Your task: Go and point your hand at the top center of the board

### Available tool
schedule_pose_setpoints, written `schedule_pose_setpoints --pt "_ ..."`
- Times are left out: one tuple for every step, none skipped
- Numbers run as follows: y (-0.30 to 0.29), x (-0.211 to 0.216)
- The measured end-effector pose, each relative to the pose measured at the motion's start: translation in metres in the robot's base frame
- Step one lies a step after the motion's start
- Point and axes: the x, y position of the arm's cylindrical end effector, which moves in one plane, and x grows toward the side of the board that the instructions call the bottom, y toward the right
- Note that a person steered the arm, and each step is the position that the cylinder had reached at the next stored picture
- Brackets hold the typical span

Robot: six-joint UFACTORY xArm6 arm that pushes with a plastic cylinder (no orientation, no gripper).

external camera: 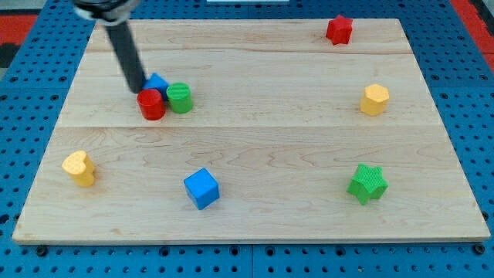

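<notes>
My rod comes down from the view's top left, and my tip (138, 88) rests on the wooden board (255, 139) at its upper left. The tip touches a cluster of three blocks: a red cylinder (151, 104) just below it, a blue block (157, 82) partly hidden behind the rod to its right, and a green cylinder (179, 98) further right. The top centre of the board lies well to the right of the tip and higher in the view.
A red star (338, 29) sits at the top right. A yellow hexagon (374, 100) is at the right. A green star (367, 183) is at the lower right. A blue cube (201, 188) is at the bottom centre. A yellow heart (79, 167) is at the lower left.
</notes>
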Motion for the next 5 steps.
schedule_pose_setpoints --pt "-0.015 -0.005" --pt "-0.03 -0.051" --pt "0.018 -0.118" --pt "0.07 -0.17" --pt "0.106 -0.171"
